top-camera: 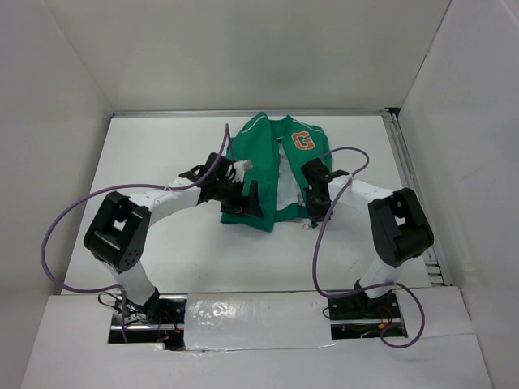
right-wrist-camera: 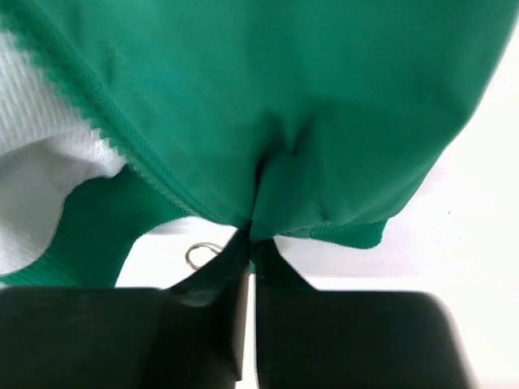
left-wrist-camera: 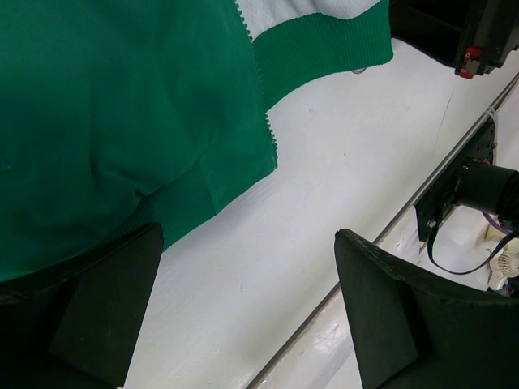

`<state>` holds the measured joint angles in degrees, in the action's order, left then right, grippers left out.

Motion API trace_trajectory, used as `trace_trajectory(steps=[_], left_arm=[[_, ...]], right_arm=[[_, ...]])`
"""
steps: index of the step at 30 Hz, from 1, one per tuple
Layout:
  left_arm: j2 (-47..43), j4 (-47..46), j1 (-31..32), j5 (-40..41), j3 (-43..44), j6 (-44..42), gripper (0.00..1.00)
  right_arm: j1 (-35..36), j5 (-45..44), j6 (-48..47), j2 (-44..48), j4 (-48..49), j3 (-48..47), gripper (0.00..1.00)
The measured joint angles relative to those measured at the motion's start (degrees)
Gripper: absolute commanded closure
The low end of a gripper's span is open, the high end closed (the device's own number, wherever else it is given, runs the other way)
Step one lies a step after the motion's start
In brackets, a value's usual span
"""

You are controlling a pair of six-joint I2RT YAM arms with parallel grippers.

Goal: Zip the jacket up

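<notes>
The green jacket (top-camera: 263, 166) lies flat at the table's middle, front open, pale lining showing, orange "G" patch at upper right. My left gripper (top-camera: 243, 198) is open over the jacket's left front hem. In the left wrist view its fingers (left-wrist-camera: 105, 308) stand wide apart with bare table between them and the green hem (left-wrist-camera: 203, 190) just above. My right gripper (top-camera: 312, 212) is shut on the jacket's right front hem. In the right wrist view (right-wrist-camera: 251, 243) it pinches the green fabric (right-wrist-camera: 268, 121). A small metal zipper ring (right-wrist-camera: 199, 255) hangs beside the left finger.
White walls enclose the white table (top-camera: 162, 162). A metal rail (top-camera: 409, 186) runs along the right side. Purple cables (top-camera: 73, 219) loop from both arms. The right arm's parts (left-wrist-camera: 478, 186) show in the left wrist view.
</notes>
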<state>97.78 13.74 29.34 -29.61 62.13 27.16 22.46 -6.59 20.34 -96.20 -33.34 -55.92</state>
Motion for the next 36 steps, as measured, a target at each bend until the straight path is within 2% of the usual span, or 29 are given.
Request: trace_trajectory(steps=[10,11,12,13,16,18,21,23,25,27,35,36], left_arm=[[-0.15,0.22,-0.28,0.81,0.02,0.02,0.01],[-0.28,0.22,-0.28,0.85,0.02,0.00,0.01],[-0.44,0.24,-0.31,0.85,0.02,0.00,0.01],[-0.61,0.28,-0.33,0.85,0.02,0.00,0.01],[-1.14,0.28,-0.33,0.83,0.02,0.00,0.01],[-1.20,0.28,-0.33,0.83,0.02,0.00,0.01],[-1.20,0.33,-0.33,0.81,0.02,0.00,0.01],[-1.20,0.35,-0.33,0.81,0.02,0.00,0.01],[-1.20,0.35,-0.33,0.76,0.02,-0.02,0.01],[-1.20,0.35,-0.33,0.76,0.02,-0.02,0.01],[-1.18,0.55,-0.33,0.81,0.85,-0.04,0.01],[-1.18,0.66,-0.33,0.85,1.16,-0.04,0.01]], right_arm=[[0.02,4.35,-0.96,-0.15,0.20,-0.79,1.00],[-0.02,5.22,-0.94,-0.13,0.50,-0.68,0.97],[-0.17,6.23,-0.94,-0.02,0.81,-0.52,0.83],[-0.46,7.30,-0.74,0.11,1.33,-0.17,0.75],[-1.44,10.75,-0.90,0.92,2.67,1.66,0.74],[-2.29,12.52,-0.63,1.73,3.45,2.80,0.68],[-3.28,14.51,-0.28,2.21,4.17,3.58,0.68],[-3.85,16.00,-0.17,2.62,4.96,4.20,0.61],[-4.61,17.42,-0.26,3.06,5.62,4.76,0.63],[-5.16,18.62,-0.24,3.50,6.12,5.57,0.70],[-5.05,18.36,0.55,3.50,6.03,6.21,0.76],[-4.68,17.79,0.85,3.17,5.79,5.79,0.85]])
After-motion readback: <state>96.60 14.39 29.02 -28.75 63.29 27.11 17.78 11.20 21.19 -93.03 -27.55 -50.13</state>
